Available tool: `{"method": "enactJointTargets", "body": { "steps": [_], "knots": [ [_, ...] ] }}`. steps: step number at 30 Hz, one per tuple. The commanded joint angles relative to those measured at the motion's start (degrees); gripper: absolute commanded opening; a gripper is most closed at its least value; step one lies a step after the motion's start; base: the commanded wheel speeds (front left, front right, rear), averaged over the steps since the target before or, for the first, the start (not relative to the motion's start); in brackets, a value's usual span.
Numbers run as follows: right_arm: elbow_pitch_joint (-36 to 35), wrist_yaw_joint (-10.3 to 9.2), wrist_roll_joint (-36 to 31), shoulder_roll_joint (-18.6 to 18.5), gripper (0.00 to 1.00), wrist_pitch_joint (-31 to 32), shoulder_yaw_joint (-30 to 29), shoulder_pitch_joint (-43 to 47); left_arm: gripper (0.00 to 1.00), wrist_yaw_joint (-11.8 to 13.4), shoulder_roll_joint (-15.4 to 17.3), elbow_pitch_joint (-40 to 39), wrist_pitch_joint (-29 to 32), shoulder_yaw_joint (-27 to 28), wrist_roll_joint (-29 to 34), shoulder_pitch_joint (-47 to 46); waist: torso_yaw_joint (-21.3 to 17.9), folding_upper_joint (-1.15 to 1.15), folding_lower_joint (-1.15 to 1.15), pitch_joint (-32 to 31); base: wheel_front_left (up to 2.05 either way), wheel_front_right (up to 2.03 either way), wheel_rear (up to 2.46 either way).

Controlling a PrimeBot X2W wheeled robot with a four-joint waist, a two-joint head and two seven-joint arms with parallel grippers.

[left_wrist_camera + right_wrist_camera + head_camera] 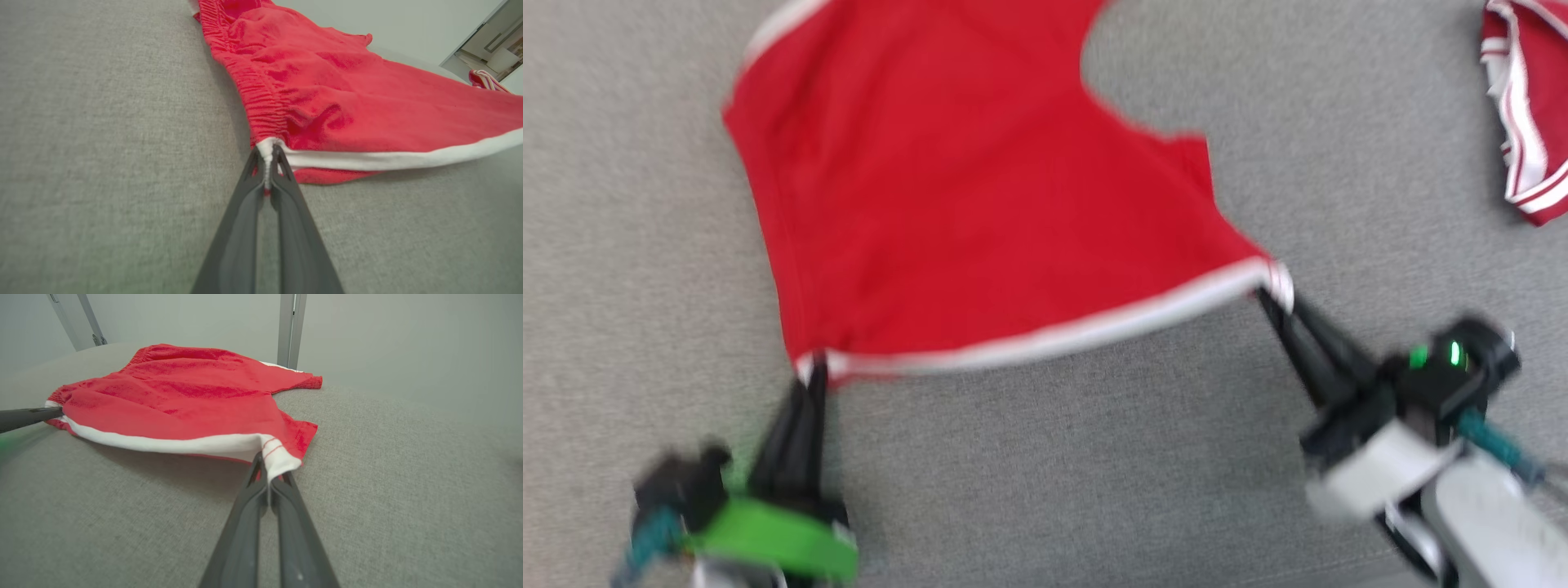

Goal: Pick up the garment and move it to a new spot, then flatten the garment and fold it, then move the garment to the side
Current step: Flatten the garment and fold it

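Running past the head view's top edge, the garment (980, 204) looks blurred.

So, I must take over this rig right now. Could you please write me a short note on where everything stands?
Left gripper: shut on one corner of the white-trimmed edge of the red fabric garment.
Right gripper: shut on the other corner of that edge.
Garment: stretched between both grippers, its far part lying on the grey cloth surface. A second red-and-white striped garment lies apart, far right.
Done: garment gripped. Whether it is at its new spot, I cannot tell.
To do: flatten, fold, move aside.
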Motion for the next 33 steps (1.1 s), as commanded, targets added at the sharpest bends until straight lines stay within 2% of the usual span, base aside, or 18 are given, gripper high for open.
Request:
{"method": "enactJointTargets", "body": {
  "steps": [1, 3, 6, 8, 11, 13, 17, 22, 25, 33],
  "knots": [
    [-1.02, -0.05, -0.71, -0.39, 0.0, -0.22, 0.17, 4.58, 0.0, 1.27, -1.18, -1.3, 0.11, 0.64, 1.01, 5.32, 0.93, 0.0, 0.0, -10.08, 0.0, 0.0, 0.0],
    [-2.28, -0.04, -0.57, -1.35, 0.0, -0.23, 0.79, 11.27, 0.0, 2.89, -3.0, -3.4, 0.1, 1.4, 1.57, 13.35, 0.5, 0.0, 0.0, -12.88, 0.0, 0.0, 0.0],
    [-4.67, -0.07, 0.53, -2.26, 0.0, -0.23, -2.78, 20.79, 0.0, 4.3, -4.72, -6.5, 0.07, 1.19, 1.51, 22.22, 1.79, 0.0, 0.0, -15.2, 0.0, 0.0, 0.0],
    [-6.46, -0.07, 1.19, -2.49, 0.0, -0.23, -6.16, 25.37, 0.0, 4.66, -5.35, -8.49, 0.43, 0.59, 0.41, 25.74, 2.96, 0.0, 0.0, -15.58, 0.0, 0.0, 0.0],
    [-8.27, -0.07, 1.77, -3.52, 0.0, -0.23, -8.3, 26.66, 0.0, 4.37, -5.81, -11.37, 1.06, 0.09, -0.95, 27.59, 3.86, 0.0, 0.0, -14.99, 0.0, 0.0, 0.0],
    [-8.7, -0.07, 2.54, -4.51, 0.0, -0.23, -7.37, 23.34, 0.0, 4.64, -5.1, -12.69, 1.39, -0.28, 0.57, 25.44, 4.46, 0.0, 0.0, -13.98, 0.0, 0.0, 0.0],
    [-5.2, -0.07, 2.91, -7.82, 0.0, -0.2, -4.09, 13.9, 0.0, 3.89, -5.86, -14.49, 3.16, -0.84, 0.3, 19.09, 6.26, 0.0, 0.0, -10.12, 0.0, 0.0, 0.0],
    [1.42, -0.07, 5.68, -12.51, 0.0, -0.06, 4.28, -1.38, 0.0, 3.17, -7.18, -14.9, 6.69, -1.74, -0.53, 9.15, 10.68, 0.0, 0.0, -4.8, 0.0, 0.0, 0.0],
    [4.95, -0.06, 8.38, -14.73, 0.0, 1.03, 9.99, -10.74, 0.0, 3.99, -8.11, -14.01, 7.91, -1.43, -0.79, 4.74, 12.9, 0.0, 0.0, -2.42, 0.0, 0.0, 0.0],
    [15.82, -0.06, 17.6, -15.99, 0.0, 3.94, 23.69, -30.86, 0.0, 4.97, -9.87, -11.16, 8.82, -2.08, -0.34, -2.35, 17.15, 0.0, 0.0, 0.26, 0.0, 0.0, 0.0]
  ]
}}
